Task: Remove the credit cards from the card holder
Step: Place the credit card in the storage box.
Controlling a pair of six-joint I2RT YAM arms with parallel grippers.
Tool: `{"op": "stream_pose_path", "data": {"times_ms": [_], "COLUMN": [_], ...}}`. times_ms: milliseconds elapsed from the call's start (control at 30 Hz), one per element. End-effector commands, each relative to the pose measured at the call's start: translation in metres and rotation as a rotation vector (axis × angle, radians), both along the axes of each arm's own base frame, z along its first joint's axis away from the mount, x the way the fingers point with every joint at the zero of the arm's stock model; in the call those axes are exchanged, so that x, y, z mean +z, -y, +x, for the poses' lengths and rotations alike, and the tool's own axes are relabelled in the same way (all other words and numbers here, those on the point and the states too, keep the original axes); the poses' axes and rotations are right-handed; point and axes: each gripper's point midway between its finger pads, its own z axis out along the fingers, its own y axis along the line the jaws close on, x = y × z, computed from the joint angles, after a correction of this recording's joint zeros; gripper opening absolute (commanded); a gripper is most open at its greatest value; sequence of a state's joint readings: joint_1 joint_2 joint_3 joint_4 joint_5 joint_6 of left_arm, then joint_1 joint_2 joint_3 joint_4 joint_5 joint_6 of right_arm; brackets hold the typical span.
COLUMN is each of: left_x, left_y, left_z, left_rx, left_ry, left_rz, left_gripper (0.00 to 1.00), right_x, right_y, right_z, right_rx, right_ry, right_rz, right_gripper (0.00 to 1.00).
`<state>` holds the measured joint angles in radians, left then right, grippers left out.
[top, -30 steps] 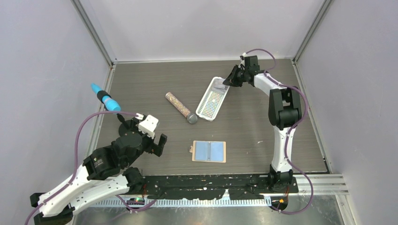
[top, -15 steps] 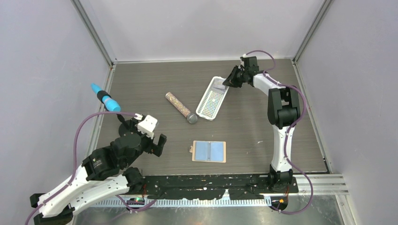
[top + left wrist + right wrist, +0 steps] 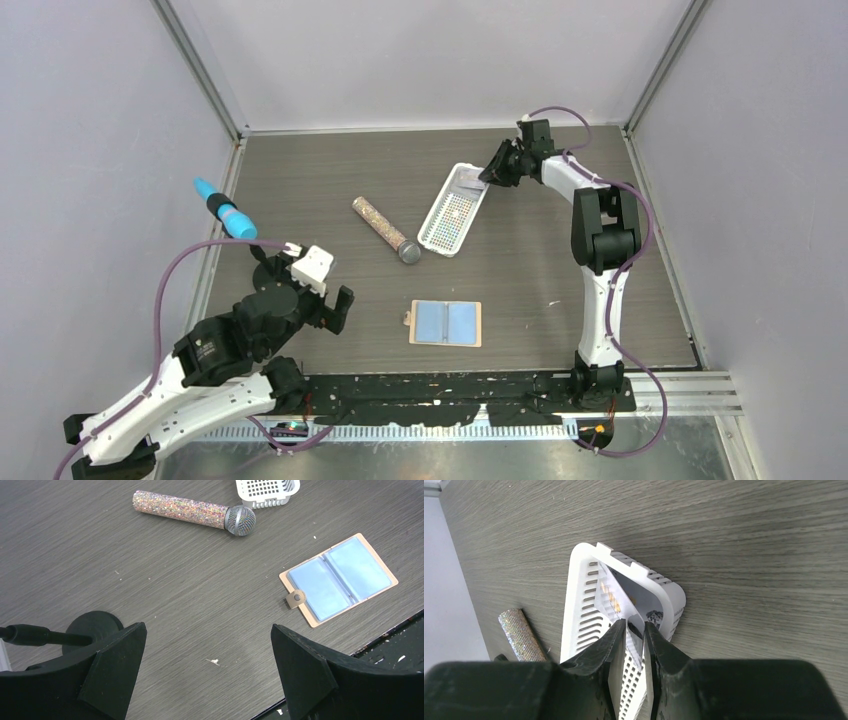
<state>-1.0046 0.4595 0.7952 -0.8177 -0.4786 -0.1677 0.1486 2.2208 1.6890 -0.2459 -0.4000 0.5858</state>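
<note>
— From above?
— The card holder (image 3: 445, 323) lies open, lower centre. The right gripper (image 3: 492, 172) is at the basket (image 3: 448, 225), upper right.
— Left wrist?
— The left gripper (image 3: 207, 630) is spread wide and empty.
— Right wrist?
— Jaws pinch a card (image 3: 624, 592) inside the basket. Probably dropping it off; release comes next.

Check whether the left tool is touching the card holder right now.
Apart. The left wrist view shows the left tool open, with the card holder lying flat on the table beyond its right finger, and a strip of table between them.
</note>
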Motion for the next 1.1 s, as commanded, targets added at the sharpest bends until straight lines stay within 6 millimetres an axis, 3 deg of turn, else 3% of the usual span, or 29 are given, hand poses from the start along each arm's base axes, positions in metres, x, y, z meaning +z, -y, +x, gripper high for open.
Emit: {"op": "stream_pose_path", "data": {"times_ms": [0, 300, 733, 1067], "left_x": [0.006, 0.006, 0.006, 0.005], "left_y": [-0.001, -0.001, -0.002, -0.006], "left_z": [0.002, 0.002, 0.002, 0.004], "left_rx": [0.006, 0.005, 0.007, 0.031], "left_ry": [0.023, 0.022, 0.024, 0.031], "left_rz": [-0.018, -0.018, -0.016, 0.0], "left_gripper": [1.0, 1.0, 1.0, 1.0], "right_x": [0.038, 0.047, 0.082, 0.104], "right_y": [0.004, 0.006, 0.009, 0.012], "right_z": [0.013, 0.015, 0.017, 0.004], "right_rx": [-0.018, -0.041, -0.077, -0.096], "right_ry": [0.085, 0.092, 0.139, 0.155], "right_rz": [-0.011, -0.005, 0.003, 0.003], "right_gripper": [0.28, 0.29, 0.29, 0.29]}}
